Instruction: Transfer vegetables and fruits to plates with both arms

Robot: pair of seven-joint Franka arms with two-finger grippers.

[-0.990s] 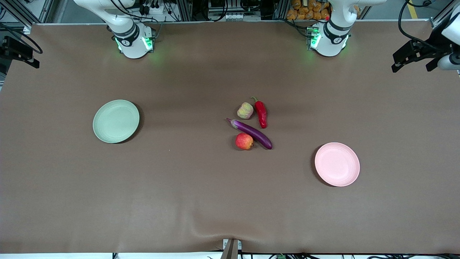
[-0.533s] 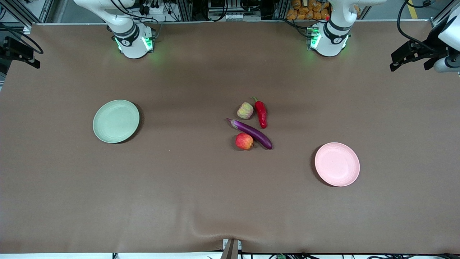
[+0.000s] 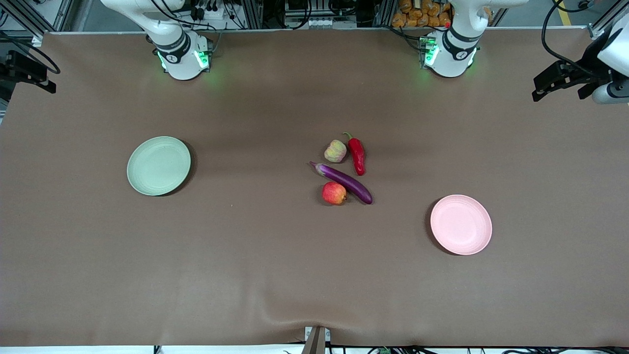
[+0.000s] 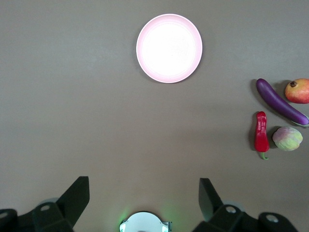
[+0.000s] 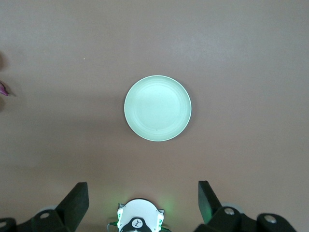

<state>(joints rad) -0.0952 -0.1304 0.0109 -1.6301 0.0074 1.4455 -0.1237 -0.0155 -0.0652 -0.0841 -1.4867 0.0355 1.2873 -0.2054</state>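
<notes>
Mid-table lie the purple eggplant [image 3: 344,182], the red chili pepper [image 3: 357,156], the apple [image 3: 334,192] and the lumpy yellow-green fruit [image 3: 335,151], close together. The green plate [image 3: 158,165] lies bare toward the right arm's end. The pink plate [image 3: 461,224] lies bare toward the left arm's end, nearer the front camera. My left gripper [image 4: 143,193] hangs open and empty high over its own base, with the pink plate [image 4: 169,48] and the eggplant [image 4: 281,101] in its view. My right gripper [image 5: 143,197] is likewise open over its base, looking down on the green plate [image 5: 157,108].
The two arm bases [image 3: 449,54] [image 3: 182,56] glow green at the table's edge farthest from the front camera. My dark grippers overhang each end of the table. Brown cloth covers the table [image 3: 245,255].
Nothing on the table has moved. The dark gripper at the left arm's end has shifted slightly.
</notes>
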